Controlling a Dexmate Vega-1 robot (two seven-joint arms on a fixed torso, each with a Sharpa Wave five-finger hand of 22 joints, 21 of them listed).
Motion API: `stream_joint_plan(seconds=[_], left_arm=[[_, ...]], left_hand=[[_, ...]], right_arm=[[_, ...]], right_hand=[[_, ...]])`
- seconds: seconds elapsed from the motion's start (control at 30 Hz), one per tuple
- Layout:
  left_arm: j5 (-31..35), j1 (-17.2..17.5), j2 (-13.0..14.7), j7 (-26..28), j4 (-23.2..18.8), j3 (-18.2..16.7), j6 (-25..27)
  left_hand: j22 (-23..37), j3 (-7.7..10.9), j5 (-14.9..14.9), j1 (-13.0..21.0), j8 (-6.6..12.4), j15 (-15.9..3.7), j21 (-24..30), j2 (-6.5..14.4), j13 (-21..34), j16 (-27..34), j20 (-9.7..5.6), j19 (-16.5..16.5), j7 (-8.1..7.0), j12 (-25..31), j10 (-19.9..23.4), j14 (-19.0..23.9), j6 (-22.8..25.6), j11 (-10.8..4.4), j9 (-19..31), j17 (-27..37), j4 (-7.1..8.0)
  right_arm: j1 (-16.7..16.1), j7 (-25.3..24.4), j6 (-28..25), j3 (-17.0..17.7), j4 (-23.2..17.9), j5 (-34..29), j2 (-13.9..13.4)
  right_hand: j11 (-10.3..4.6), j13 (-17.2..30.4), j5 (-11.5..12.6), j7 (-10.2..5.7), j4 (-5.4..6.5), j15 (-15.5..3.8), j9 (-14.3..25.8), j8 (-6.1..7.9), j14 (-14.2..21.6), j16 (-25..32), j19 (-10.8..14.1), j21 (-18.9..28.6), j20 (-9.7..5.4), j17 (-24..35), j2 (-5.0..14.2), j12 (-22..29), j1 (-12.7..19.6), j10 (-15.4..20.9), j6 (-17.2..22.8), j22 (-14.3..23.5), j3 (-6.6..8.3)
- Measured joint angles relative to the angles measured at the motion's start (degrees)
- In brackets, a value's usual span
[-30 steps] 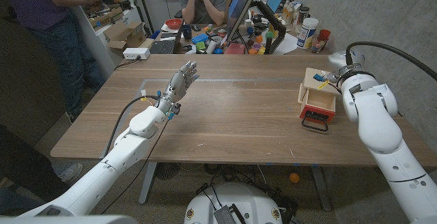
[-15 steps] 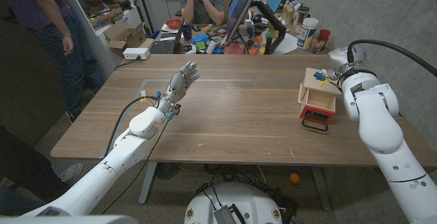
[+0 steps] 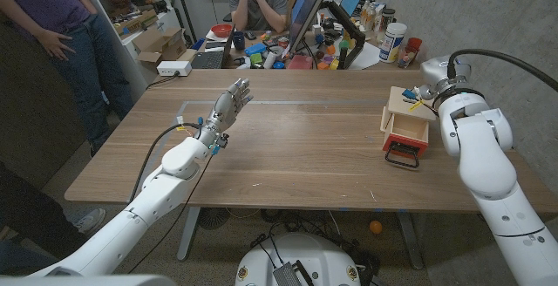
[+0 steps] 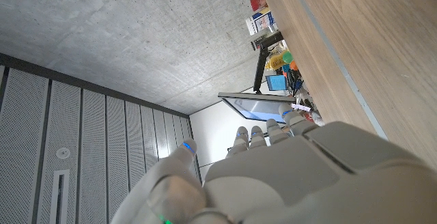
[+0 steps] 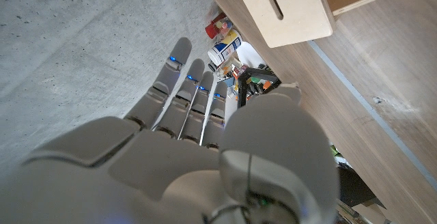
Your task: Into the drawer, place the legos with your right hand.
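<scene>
Wooden table [image 3: 305,146], cluttered desk behind, a person [image 3: 52,24] standing at far left. Your left hand [image 3: 228,107] is raised mid-table, fingers straight and apart, empty. Your right hand [image 5: 184,149] is up by the small wooden drawer box [image 3: 406,120], fingers extended, holding nothing. Versus a second ago: arms barely moved (the person shifted). Whether any Legos sit on the box top, and in what orientation: too small to tell. Red drawer [image 3: 406,131] faces you, open.
</scene>
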Motion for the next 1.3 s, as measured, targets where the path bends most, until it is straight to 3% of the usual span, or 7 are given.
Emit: stream_joint_plan(seconds=[0.33,0.63,0.83,1.3], left_arm=[[-0.8,0.8,1.0,-1.2,-0.3,-0.8,-0.9],[-2.1,1.3,1.8,-3.2,0.2,-1.5,-1.9],[-3.0,1.6,2.4,-4.6,0.8,-2.1,-2.7],[-4.9,3.5,4.5,-7.3,1.8,-4.1,-4.4]], left_hand=[[0.0,0.00,0.0,0.0,0.00,0.00,0.0,0.0,0.0,0.0,0.00,0.0,0.00,0.0,0.0,0.0,0.0,0.00,0.0,0.0,0.00],[0.0,0.00,0.0,0.0,0.00,0.00,0.0,0.0,0.0,0.0,0.00,0.0,0.00,0.0,0.0,0.0,0.0,0.00,0.0,0.0,0.00],[0.0,0.00,0.0,0.0,0.00,0.00,0.0,0.0,0.0,0.0,0.00,0.0,0.00,0.0,0.0,0.0,0.0,0.00,0.0,0.0,0.00],[0.0,0.01,0.0,0.0,0.00,0.21,0.0,0.0,0.0,0.0,0.00,0.0,0.00,0.0,0.0,-0.2,0.0,0.00,0.0,0.0,0.00]], right_arm=[[-0.6,-1.9,-0.8,0.0,-0.8,-1.2,1.6],[-1.5,-3.7,-1.8,-0.7,-1.9,-2.9,3.8],[-1.8,-4.7,-2.2,-1.1,-2.2,-4.2,4.9],[-1.9,-7.2,-3.7,-3.0,-2.7,-7.8,8.2]], right_hand=[[-0.09,-0.6,0.0,-0.11,0.00,0.10,-0.3,0.00,-3.0,0.0,-1.4,-1.9,0.25,-1.3,-0.38,-1.7,-0.4,-1.3,-0.7,0.0,0.00],[-0.49,-2.5,0.0,-0.69,-0.59,0.58,-0.8,-0.45,-12.6,-0.2,-4.5,-6.5,0.40,-5.1,-0.38,-7.0,-0.4,-7.3,-5.1,0.0,0.26],[-1.27,-3.5,0.0,-1.15,-0.58,0.68,-1.3,-0.87,-16.0,-0.2,-5.5,-8.7,0.52,-7.2,-0.38,-9.5,-0.4,-9.7,-8.1,0.0,0.26],[-1.42,-4.2,0.0,-1.31,-0.58,0.62,-1.6,-0.88,-16.8,-0.2,-6.2,-10.1,0.70,-8.6,-0.62,-10.4,-0.6,-10.2,-9.3,0.0,0.26]])
